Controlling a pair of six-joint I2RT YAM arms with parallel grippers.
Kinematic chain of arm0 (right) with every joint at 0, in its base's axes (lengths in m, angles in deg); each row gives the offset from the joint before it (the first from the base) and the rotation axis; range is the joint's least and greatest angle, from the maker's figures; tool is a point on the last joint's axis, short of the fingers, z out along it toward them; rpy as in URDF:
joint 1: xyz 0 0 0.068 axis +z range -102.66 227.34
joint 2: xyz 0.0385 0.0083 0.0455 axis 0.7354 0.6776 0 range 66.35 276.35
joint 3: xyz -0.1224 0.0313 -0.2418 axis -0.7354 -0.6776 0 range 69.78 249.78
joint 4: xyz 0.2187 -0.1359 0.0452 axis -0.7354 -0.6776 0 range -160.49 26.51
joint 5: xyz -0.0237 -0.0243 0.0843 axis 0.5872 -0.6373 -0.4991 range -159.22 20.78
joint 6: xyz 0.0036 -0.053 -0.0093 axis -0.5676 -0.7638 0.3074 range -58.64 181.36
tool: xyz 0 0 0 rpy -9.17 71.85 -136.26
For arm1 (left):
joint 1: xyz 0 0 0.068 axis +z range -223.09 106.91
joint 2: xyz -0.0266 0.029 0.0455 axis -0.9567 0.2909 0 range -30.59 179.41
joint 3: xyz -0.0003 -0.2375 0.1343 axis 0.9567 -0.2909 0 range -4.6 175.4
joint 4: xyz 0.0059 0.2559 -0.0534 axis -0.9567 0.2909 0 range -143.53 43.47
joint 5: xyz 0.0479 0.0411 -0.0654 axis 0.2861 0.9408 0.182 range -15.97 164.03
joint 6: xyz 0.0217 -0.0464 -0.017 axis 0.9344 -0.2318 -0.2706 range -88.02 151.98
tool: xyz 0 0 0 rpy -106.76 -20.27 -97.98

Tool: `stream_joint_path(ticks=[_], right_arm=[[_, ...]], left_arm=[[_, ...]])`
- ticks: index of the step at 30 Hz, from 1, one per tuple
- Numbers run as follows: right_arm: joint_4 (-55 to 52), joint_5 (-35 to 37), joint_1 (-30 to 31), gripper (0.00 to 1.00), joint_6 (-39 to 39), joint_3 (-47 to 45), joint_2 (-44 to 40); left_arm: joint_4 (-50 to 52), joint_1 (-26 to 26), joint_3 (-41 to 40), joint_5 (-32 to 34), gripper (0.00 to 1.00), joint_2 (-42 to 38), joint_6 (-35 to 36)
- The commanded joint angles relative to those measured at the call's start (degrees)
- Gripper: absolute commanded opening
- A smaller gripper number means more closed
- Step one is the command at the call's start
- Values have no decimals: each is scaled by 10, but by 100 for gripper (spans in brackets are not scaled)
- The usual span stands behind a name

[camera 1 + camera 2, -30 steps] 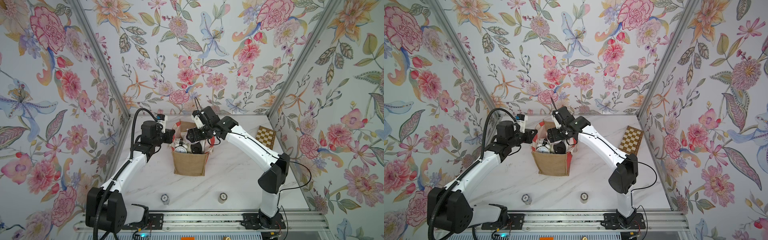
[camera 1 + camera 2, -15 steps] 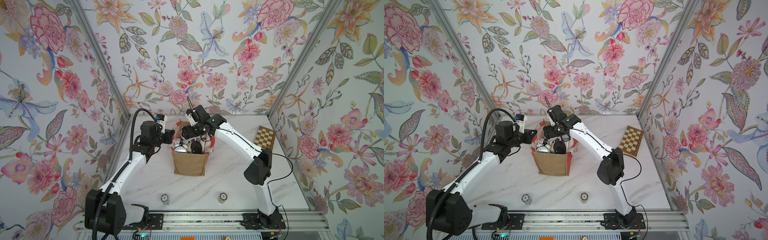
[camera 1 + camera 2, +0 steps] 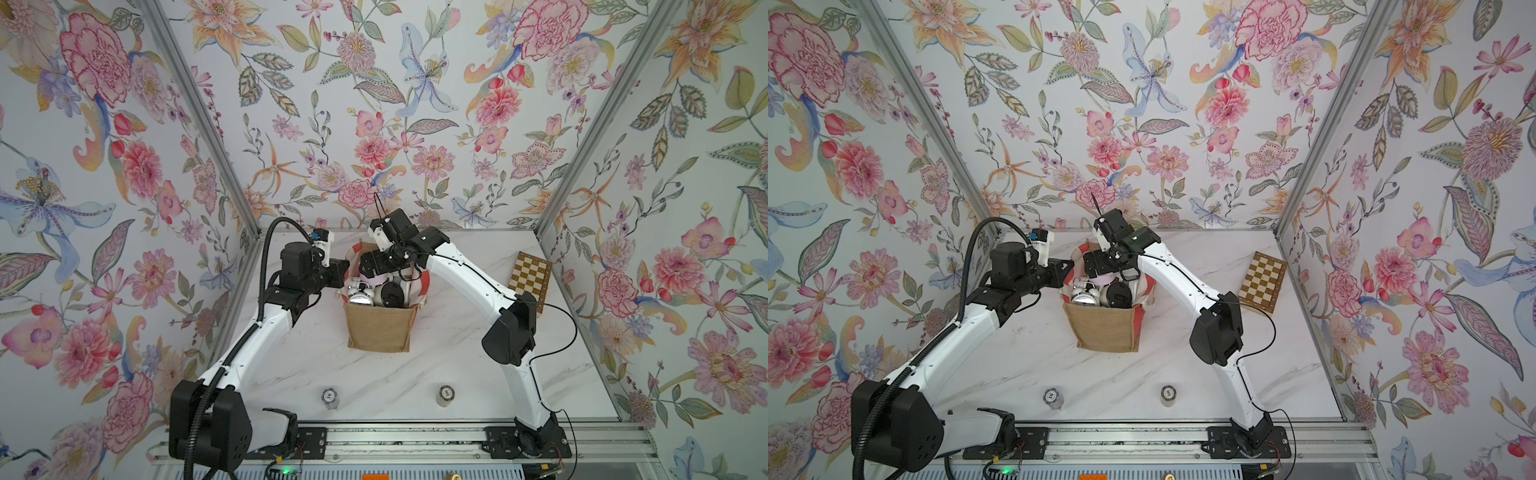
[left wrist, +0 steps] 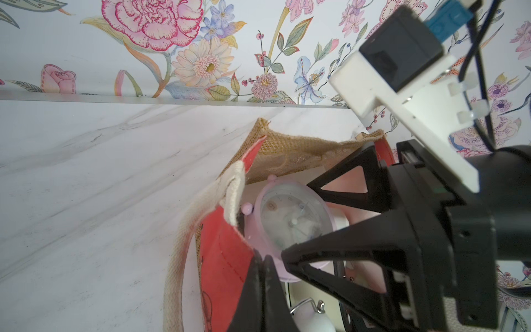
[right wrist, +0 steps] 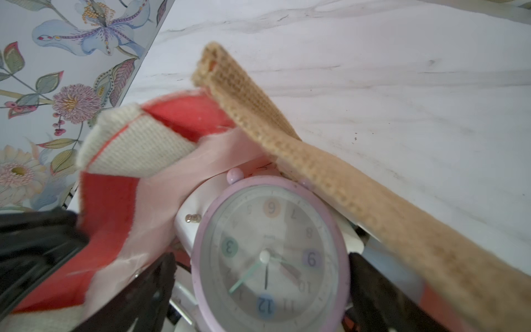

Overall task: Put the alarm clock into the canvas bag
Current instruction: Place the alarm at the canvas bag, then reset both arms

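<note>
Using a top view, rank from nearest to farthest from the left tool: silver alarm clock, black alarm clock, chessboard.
1. The silver alarm clock, in the canvas bag, beside the left tool.
2. The black alarm clock, mid-bag.
3. The chessboard, far right side.

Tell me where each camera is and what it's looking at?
Both top views: high at the front, looking down on the table, canvas bag, left arm and right arm.
Left wrist: on the left arm, looking past the shut left gripper on the bag's rim; the right gripper shows too.
Right wrist: on the right arm, looking at the pink alarm clock between the right gripper's open jaws.
Both wrist views share that clock.
</note>
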Motion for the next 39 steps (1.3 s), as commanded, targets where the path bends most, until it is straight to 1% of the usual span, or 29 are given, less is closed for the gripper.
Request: stream_joint_path(ticks=[1, 6, 9, 13, 20, 21, 22, 26, 28, 32, 35, 37, 38, 39], right_arm=[[3, -21, 7, 97, -7, 10, -44], [3, 4, 5, 98, -12, -11, -85], [3, 20, -1, 98, -16, -25, -112], [3, 37, -14, 99, -21, -51, -147], [5, 75, -61, 100, -34, -133, -222], [6, 84, -63, 99, -37, -152, -235], [6, 93, -82, 99, -39, -168, -247], [26, 131, -128, 99, -50, -262, -309], [44, 137, -157, 99, -52, -314, -339], [101, 142, -223, 99, -56, -431, -402], [160, 143, -269, 99, -61, -520, -438], [205, 160, -294, 99, -63, -578, -458], [231, 170, -306, 99, -63, -608, -465], [258, 176, -315, 99, -68, -635, -470]], left_arm=[[-29, -3, 1, -14, 2, -13, -4], [-24, -2, 10, 10, 18, -12, 6], [-13, -2, 24, 31, 26, -11, 19], [5, -1, 50, 56, 31, -8, 40], [32, 7, 80, 112, 44, -8, 74], [34, 11, 81, 118, 45, -9, 77], [36, 15, 82, 123, 46, -10, 80], [39, 42, 75, 148, 52, -17, 90], [36, 53, 64, 167, 57, -22, 97], [16, 69, 27, 229, 70, -30, 104], [-11, 74, -7, 272, 85, -30, 101], [-40, 74, -38, 304, 97, -32, 94], [-62, 73, -58, 314, 99, -35, 91], [-90, 73, -83, 327, 99, -40, 87]])
